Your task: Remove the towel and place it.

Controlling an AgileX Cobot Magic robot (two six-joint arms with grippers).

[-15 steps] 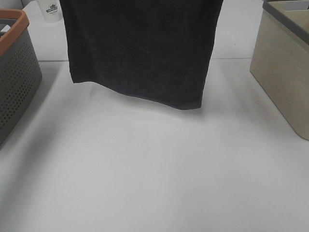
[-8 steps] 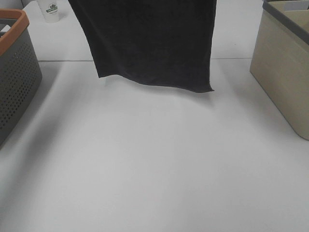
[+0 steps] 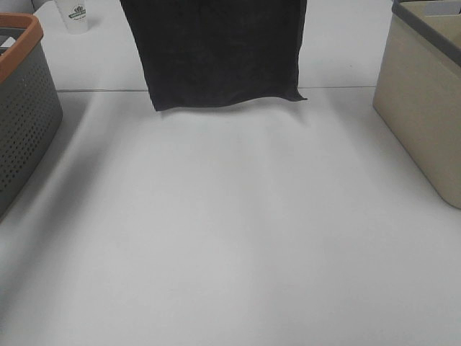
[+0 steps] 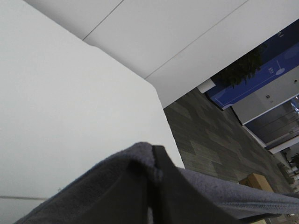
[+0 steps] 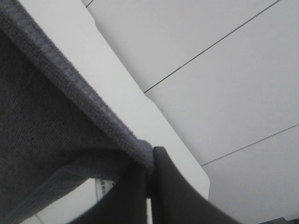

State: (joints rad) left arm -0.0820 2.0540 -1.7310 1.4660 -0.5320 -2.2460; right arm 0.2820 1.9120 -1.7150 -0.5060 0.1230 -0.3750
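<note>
At the far middle of the white tabletop [image 3: 230,238], I see the dark charcoal-grey terry towel [image 3: 220,50] hanging as a flat sheet. Its upper part runs out of the top of my high camera's frame. The lower hem sits roughly level, with the right corner flicked out a little to the side. The hem looks to hang clear of the surface, with a soft shadow spread on the table on its near side.

From the left wrist camera, the left gripper [image 4: 150,163] has its dark fingers [image 4: 126,196] pressed together. The towel's edge [image 4: 224,193] is pinched at their tips, and the stitched hem trails away from the grip. The right wrist camera shows the same on its side. The right gripper [image 5: 149,168] has its fingers [image 5: 173,191] closed tight on a fold of the towel [image 5: 42,140], and the thick hem runs up to the pinch. Both wrist cameras look out past the cloth over white tabletops.

On the left edge of the table stands a grey perforated plastic basket with an orange rim [image 3: 21,122], well apart from the towel. On the right stands a beige rectangular bin with a dark grey rim [image 3: 425,108], also well apart. At the far left, just left of the hanging cloth, sits a small white cup with a green logo [image 3: 76,16].
</note>
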